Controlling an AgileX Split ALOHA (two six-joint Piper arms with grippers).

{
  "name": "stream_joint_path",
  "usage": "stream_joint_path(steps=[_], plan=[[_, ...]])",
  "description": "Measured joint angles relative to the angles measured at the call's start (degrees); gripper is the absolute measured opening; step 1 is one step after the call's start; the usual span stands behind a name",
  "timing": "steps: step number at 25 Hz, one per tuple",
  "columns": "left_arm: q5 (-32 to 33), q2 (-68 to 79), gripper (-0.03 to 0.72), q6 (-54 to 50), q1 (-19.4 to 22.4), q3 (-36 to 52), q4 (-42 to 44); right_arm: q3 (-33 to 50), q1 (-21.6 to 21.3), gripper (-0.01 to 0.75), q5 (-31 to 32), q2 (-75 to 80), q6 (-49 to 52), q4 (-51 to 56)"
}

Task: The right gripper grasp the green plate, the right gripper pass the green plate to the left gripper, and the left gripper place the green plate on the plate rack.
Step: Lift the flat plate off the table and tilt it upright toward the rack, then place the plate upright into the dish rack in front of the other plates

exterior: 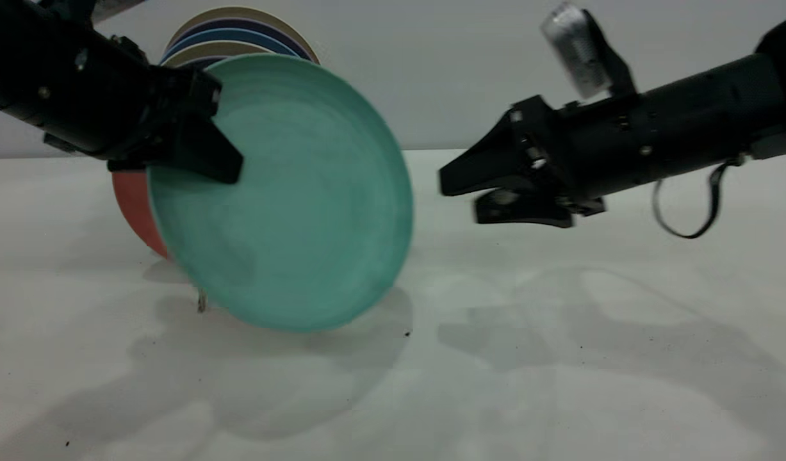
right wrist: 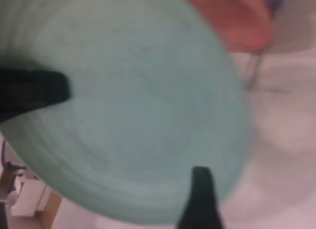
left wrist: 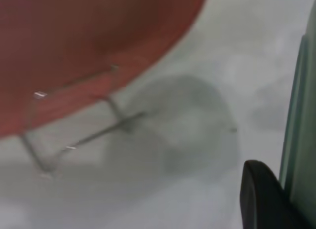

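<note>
The green plate [exterior: 284, 198] hangs tilted on edge above the table, its lower rim close over the surface. My left gripper [exterior: 229, 168] is shut on the plate's upper left rim; one black finger [left wrist: 261, 202] presses against the plate's edge [left wrist: 302, 140] in the left wrist view. My right gripper [exterior: 460, 197] floats to the right of the plate, apart from it, jaws open with nothing between them. One of its fingers [right wrist: 200, 202] shows in front of the plate [right wrist: 138, 105]. The plate rack [left wrist: 74, 140] stands behind and under the plate, with one wire end [exterior: 202, 299] visible.
A salmon-pink plate [exterior: 133, 205] stands upright in the rack just behind the green one. Farther back rise several dark blue and beige plates [exterior: 239, 35]. A loose black strap [exterior: 687, 218] dangles under the right arm.
</note>
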Motion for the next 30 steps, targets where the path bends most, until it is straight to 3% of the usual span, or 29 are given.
stream_joint_path(steps=[2, 5, 12, 17, 22, 30], plan=[[-0.80, 0.00, 0.132, 0.46, 0.00, 0.00, 5.63, 0.00, -2.63, 0.707, 0.00, -0.02, 1.43, -2.06], [0.36, 0.00, 0.132, 0.53, 0.00, -0.62, 15.45, 0.00, -6.06, 0.710, -0.25, -0.02, 3.82, -6.62], [14.34, 0.00, 0.132, 1.82, 0.00, -8.93, 44.06, 0.00, -10.76, 0.602, -1.79, -0.09, 7.33, -16.12], [16.22, 0.00, 0.132, 2.69, 0.00, -16.32, 57.57, 0.00, -11.66, 0.580, -3.26, -0.09, 7.48, -17.14], [14.56, 0.00, 0.132, 9.67, 0.00, -20.88, 60.74, 0.00, -11.66, 0.579, -6.50, -0.09, 7.48, -17.21], [13.80, 0.00, 0.132, 23.30, 0.00, -22.00, 51.18, 0.00, -11.66, 0.579, -7.15, -0.09, 7.48, -17.21]])
